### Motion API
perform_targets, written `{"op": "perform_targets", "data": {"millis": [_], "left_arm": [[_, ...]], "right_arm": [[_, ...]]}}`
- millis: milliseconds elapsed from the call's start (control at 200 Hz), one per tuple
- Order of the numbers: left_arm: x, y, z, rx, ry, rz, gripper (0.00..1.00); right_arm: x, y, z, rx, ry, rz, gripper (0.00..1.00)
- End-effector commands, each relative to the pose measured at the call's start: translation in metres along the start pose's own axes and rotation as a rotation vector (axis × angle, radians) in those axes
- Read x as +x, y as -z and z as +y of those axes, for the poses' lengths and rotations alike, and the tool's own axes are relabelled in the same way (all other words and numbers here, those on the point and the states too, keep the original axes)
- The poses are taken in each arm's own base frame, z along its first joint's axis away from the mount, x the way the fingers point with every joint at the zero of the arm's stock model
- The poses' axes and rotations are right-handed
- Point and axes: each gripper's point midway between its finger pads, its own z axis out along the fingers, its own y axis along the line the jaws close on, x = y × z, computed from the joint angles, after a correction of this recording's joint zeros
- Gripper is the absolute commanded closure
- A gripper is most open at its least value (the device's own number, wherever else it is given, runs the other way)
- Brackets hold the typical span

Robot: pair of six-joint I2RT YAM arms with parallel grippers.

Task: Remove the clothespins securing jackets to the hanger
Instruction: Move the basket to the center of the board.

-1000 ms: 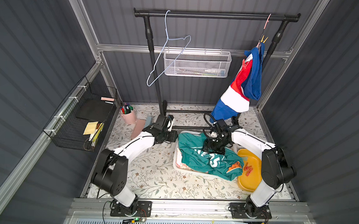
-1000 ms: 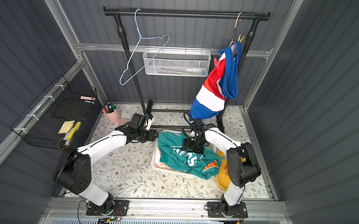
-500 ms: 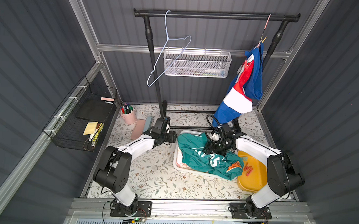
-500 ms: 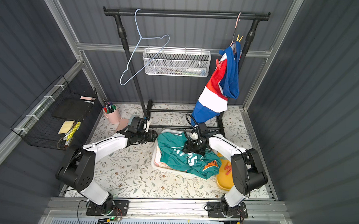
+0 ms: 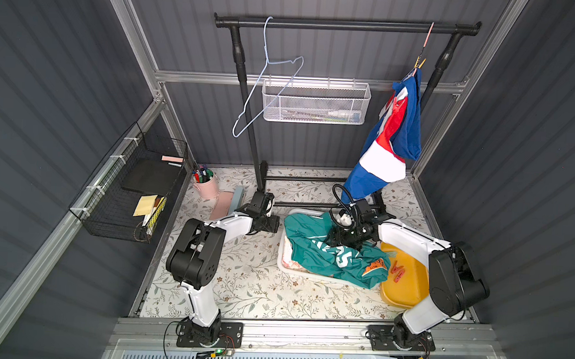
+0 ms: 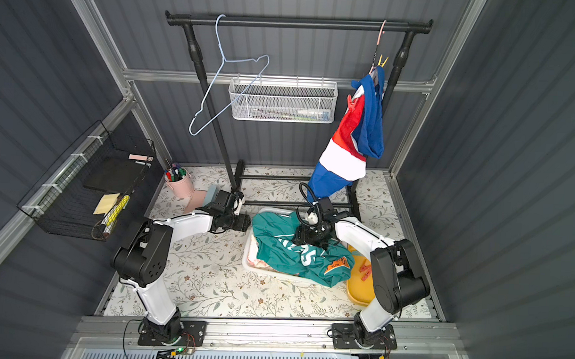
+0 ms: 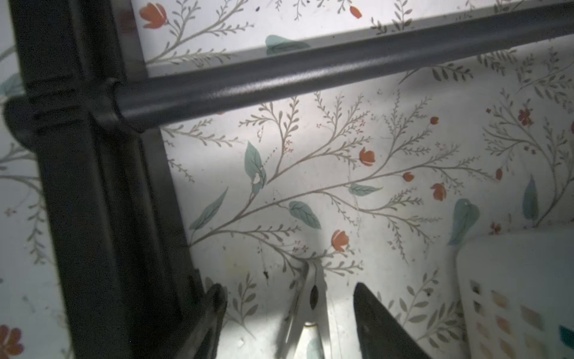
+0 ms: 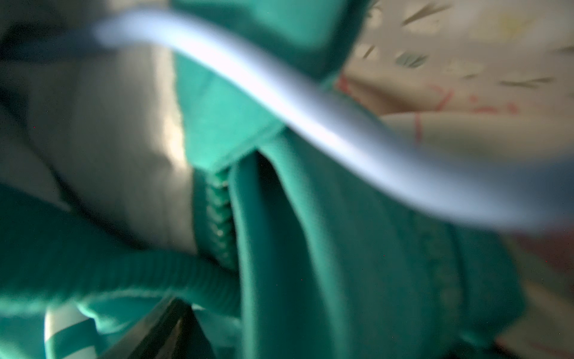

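A pale grey clothespin [image 7: 309, 310] lies on the floral mat between the spread fingers [image 7: 214, 307] of my left gripper [image 5: 273, 225], untouched, beside the rack's foot. My right gripper [image 5: 339, 236] is pressed into the teal jacket [image 5: 329, 255] in the white tray [image 5: 284, 265], over a cream-and-pink jacket [image 5: 288, 256]. One dark finger [image 8: 161, 329] shows at the side, and a blurred cable [image 8: 310, 118] crosses the teal cloth. The red-white-blue jacket [image 5: 385, 158] hangs from the rail, with a yellow clothespin [image 5: 420, 62] and a red clothespin [image 6: 351, 103] on it.
Red clothespins [image 5: 397, 271] lie in a yellow tray [image 5: 404, 292] under my right forearm. An empty pale blue hanger [image 5: 267, 86] and a white mesh basket [image 5: 316, 101] hang at the back. A pink pen cup [image 5: 206, 183] and a black wire shelf [image 5: 129, 193] stand at the left.
The left arm has sunk lower. The right gripper has stayed in the teal jacket, and the left one has settled on the mat by the rack's foot. The hanging jacket has swayed slightly.
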Motion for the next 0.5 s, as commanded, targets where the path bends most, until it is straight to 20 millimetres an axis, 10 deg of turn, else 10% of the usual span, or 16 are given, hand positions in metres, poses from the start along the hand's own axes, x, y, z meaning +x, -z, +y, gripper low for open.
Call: {"op": "perform_targets", "data": {"millis": [0, 495], "left_arm": [[0.002, -0.003, 0.012, -0.057, -0.043, 0.026, 0.34], [0.016, -0.016, -0.012, -0.043, -0.102, 0.078, 0.39]], "right_arm": [[0.023, -0.012, -0.02, 0.068, -0.051, 0.092, 0.17], [0.017, -0.011, -0.017, 0.07, -0.039, 0.093, 0.18]]}}
